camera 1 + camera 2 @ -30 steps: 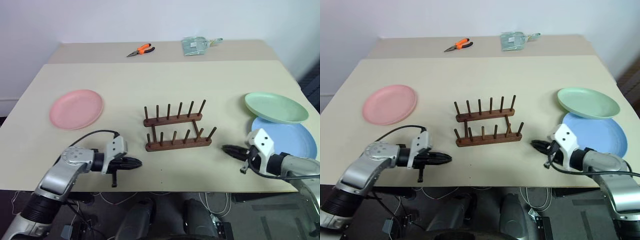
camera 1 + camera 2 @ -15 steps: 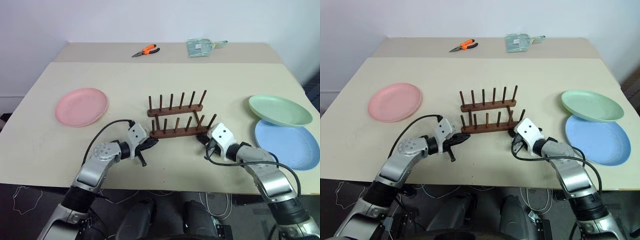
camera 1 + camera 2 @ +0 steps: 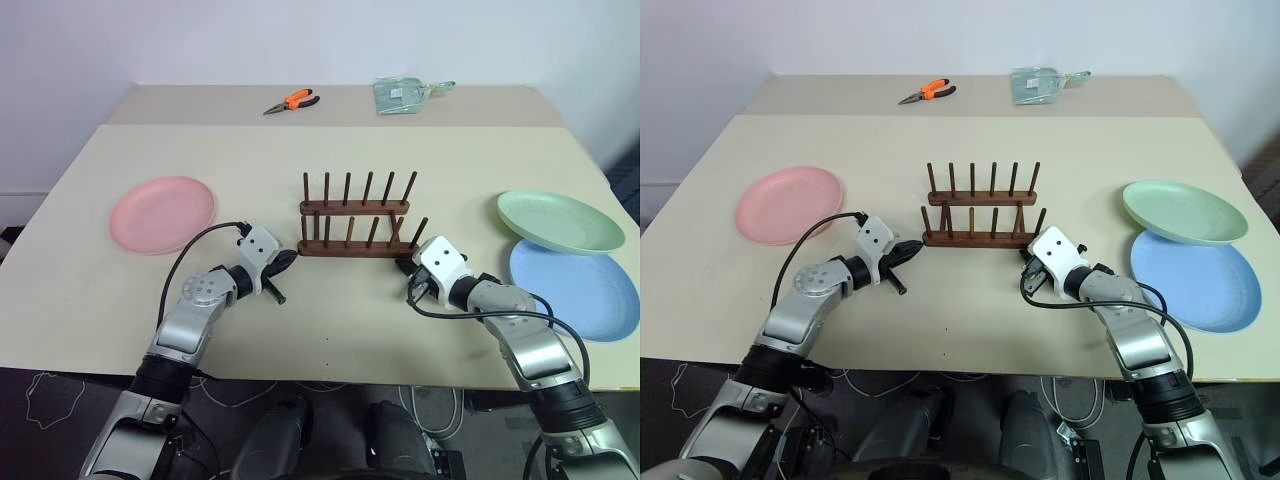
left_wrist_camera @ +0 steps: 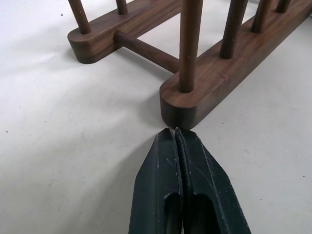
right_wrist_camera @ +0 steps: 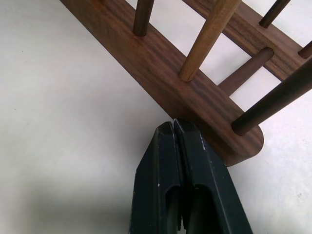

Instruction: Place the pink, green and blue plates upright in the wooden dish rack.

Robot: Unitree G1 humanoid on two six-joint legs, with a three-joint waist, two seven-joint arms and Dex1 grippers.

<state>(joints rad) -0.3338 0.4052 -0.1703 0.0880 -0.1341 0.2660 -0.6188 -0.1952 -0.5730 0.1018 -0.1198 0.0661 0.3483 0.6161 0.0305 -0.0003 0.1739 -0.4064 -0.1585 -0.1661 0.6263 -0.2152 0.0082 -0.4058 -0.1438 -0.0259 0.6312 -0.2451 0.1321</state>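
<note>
Seen from the head camera's left eye, the wooden dish rack (image 3: 355, 222) is standing empty near the middle of the table (image 3: 300, 160), with the left gripper (image 3: 289, 262) lying low at its left end and the right gripper (image 3: 406, 266) at its right end, each one pointing inward at the near base bar. The pink plate (image 3: 162, 214) is lying flat well to the left of the rack, while the green plate (image 3: 556, 221) is resting to the right, overlapping the far edge of the blue plate (image 3: 575, 288). At the far edge of the table, orange-handled pliers (image 3: 288, 102) and a clear packet (image 3: 405, 95) are lying apart from one another. From the left wrist, the left gripper's fingers (image 4: 163, 195) are pressing flat together with nothing between them, their tips sitting just at the rounded end of the near base bar (image 4: 183, 105). From the right wrist, the right gripper's fingers (image 5: 165, 190) are likewise lying together and holding nothing, their tips touching the side of the near bar (image 5: 170, 73) close to its rounded end.
</note>
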